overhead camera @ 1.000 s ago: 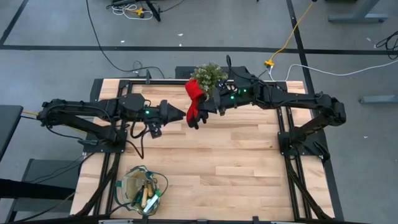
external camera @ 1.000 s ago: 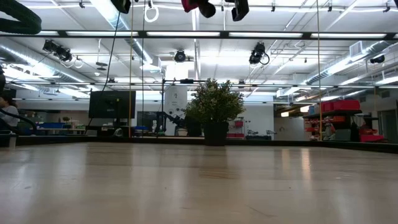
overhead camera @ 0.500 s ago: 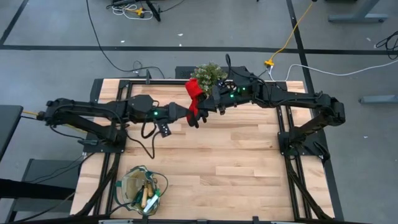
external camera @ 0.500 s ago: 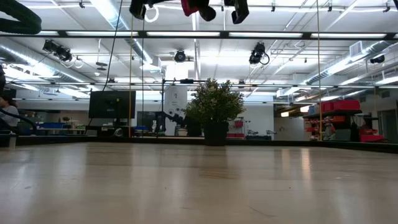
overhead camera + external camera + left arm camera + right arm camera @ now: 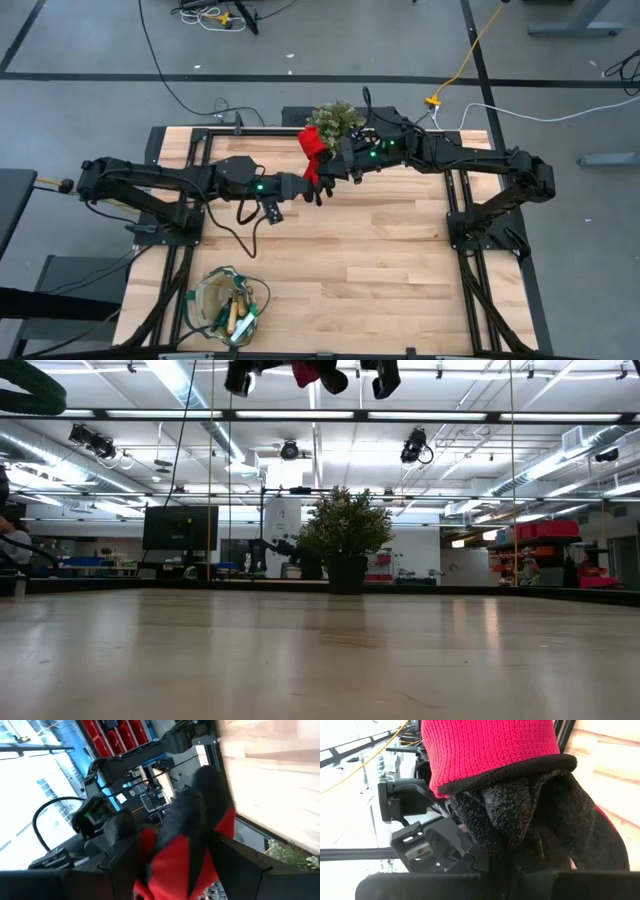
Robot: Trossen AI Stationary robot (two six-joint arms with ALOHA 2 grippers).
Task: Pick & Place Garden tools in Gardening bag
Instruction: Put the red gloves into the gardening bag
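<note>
Right gripper [image 5: 326,172] has its jaws clamped on the glove [image 5: 313,160], up near the counter's [image 5: 380,260] far edge. Left gripper [image 5: 305,187] touches the glove, jaws apparently spread around it.

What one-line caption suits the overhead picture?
Mid-air handover: the right tool holds a red-and-black glove as the left tool reaches it; the bag waits near the table's front.

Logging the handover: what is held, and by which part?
The right hand holds the glove near its middle; the left hand is at its fingertip end.
</note>
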